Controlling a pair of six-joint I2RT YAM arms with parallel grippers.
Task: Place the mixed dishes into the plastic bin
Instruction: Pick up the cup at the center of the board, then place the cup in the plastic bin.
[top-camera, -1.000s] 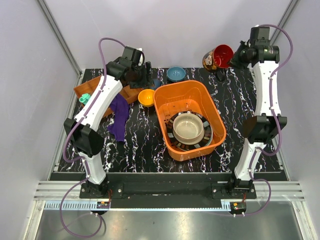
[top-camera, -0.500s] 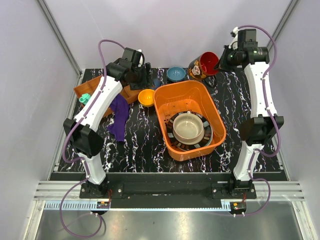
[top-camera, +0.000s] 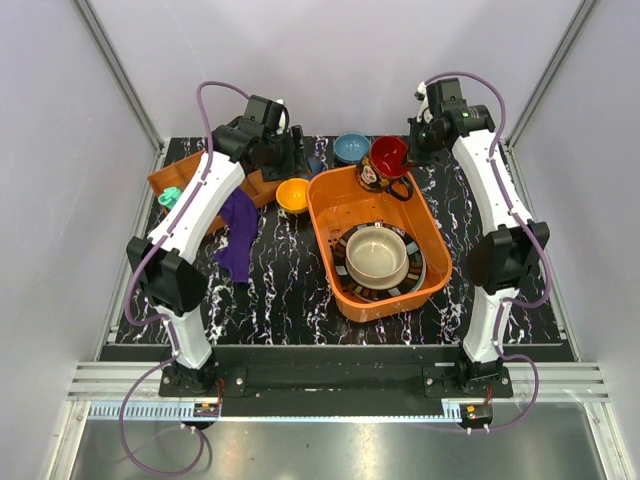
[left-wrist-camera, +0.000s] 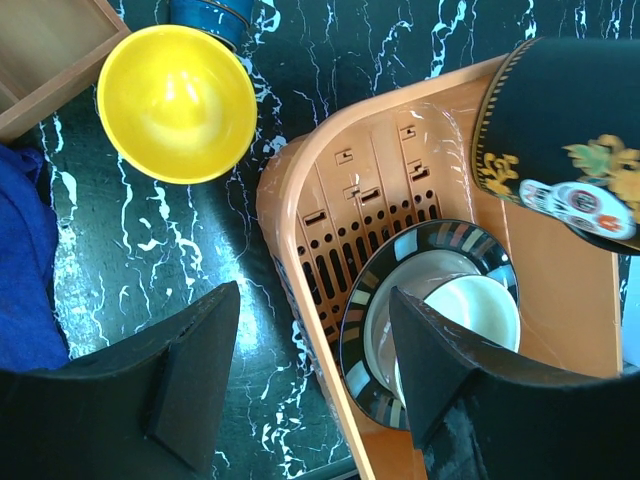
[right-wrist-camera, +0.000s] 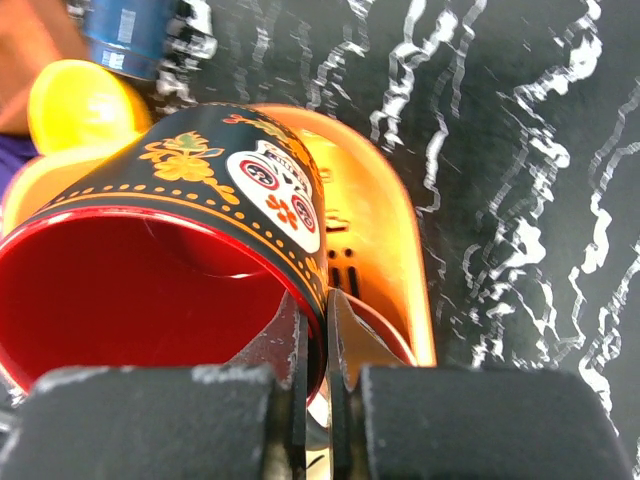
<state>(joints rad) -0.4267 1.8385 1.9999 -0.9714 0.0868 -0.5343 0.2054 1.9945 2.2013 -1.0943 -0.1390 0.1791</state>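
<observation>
- My right gripper (right-wrist-camera: 318, 325) clamps the red mug (top-camera: 388, 156) over the far rim of the plastic bin (top-camera: 316, 210).
- My left gripper (left-wrist-camera: 315, 300) gapes empty off its far-left corner.
- Marbled table (top-camera: 280, 290) underneath.

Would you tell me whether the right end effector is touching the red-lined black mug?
Touching: the right wrist view shows the right end effector pinching the rim of the red-lined black mug, one finger inside, one outside.

Bowl (top-camera: 376, 253) on plate (top-camera: 372, 293) in bin (top-camera: 355, 195)
</observation>
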